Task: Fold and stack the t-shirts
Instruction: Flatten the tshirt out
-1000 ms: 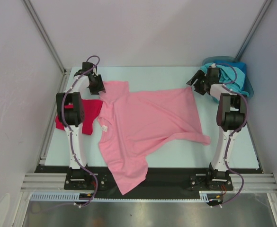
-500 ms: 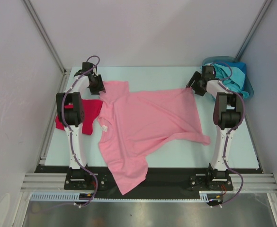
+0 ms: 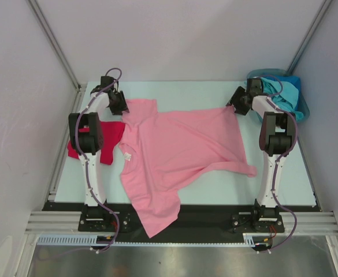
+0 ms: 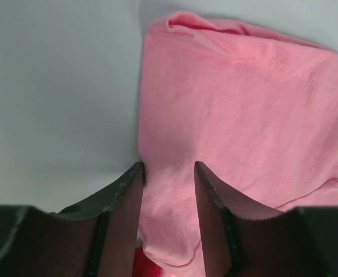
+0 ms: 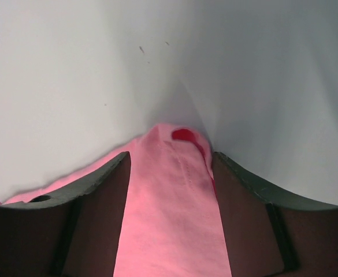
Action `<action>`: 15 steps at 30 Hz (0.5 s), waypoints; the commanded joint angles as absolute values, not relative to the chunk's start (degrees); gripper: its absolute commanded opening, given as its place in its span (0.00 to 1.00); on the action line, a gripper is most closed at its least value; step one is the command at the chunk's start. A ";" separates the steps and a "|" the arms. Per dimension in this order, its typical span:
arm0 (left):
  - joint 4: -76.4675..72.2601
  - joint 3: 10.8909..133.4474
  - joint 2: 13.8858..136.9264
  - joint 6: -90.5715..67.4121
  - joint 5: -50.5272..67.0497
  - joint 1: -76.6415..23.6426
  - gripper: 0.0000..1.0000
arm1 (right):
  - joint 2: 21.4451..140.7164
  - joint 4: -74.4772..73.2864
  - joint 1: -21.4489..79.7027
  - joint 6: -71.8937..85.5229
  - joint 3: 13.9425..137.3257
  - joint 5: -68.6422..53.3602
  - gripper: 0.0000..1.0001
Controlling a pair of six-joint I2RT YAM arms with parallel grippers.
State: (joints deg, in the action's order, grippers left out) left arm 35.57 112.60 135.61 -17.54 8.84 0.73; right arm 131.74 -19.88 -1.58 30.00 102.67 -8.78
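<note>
The pink t-shirt (image 3: 180, 150) lay rumpled across the middle of the bench (image 3: 215, 92), one end reaching past the near edge. The red t-shirt (image 3: 110, 138) lay partly beneath its left side. The teal and blue t-shirts (image 3: 289, 92) were heaped at the far right corner. The left fingers (image 4: 125, 196) stood spread astride the pink left edge, and the right fingers (image 5: 99, 213) stood spread astride its far-right corner.

Pink t-shirt (image 3: 180, 144), red t-shirt (image 3: 112, 141) (one each)

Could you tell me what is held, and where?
Pink t-shirt: left fingers at its far-left edge, right fingers at its far-right corner; whether clamped cannot be told.
</note>
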 commanded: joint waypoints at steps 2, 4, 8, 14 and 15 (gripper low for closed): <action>35.24 111.89 133.15 -18.37 10.46 -1.23 0.45 | 135.53 -24.08 -1.32 30.85 104.23 -15.02 0.64; 35.16 111.89 133.24 -18.54 10.63 -1.41 0.45 | 135.79 -24.08 -1.06 31.11 104.50 -15.99 0.64; 34.89 111.80 133.15 -18.46 10.81 -2.20 0.44 | 136.32 -24.87 -0.79 30.76 105.38 -16.96 0.64; 34.89 111.53 132.72 -18.37 10.63 -2.46 0.31 | 135.88 -24.96 -0.70 30.59 104.94 -16.61 0.59; 34.89 111.53 132.80 -18.28 10.46 -2.46 0.26 | 135.62 -24.87 -0.62 30.67 104.94 -16.26 0.59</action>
State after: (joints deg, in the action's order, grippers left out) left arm 35.11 112.03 135.57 -18.04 9.65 -2.22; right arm 133.62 -20.56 -1.37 30.72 104.81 -16.16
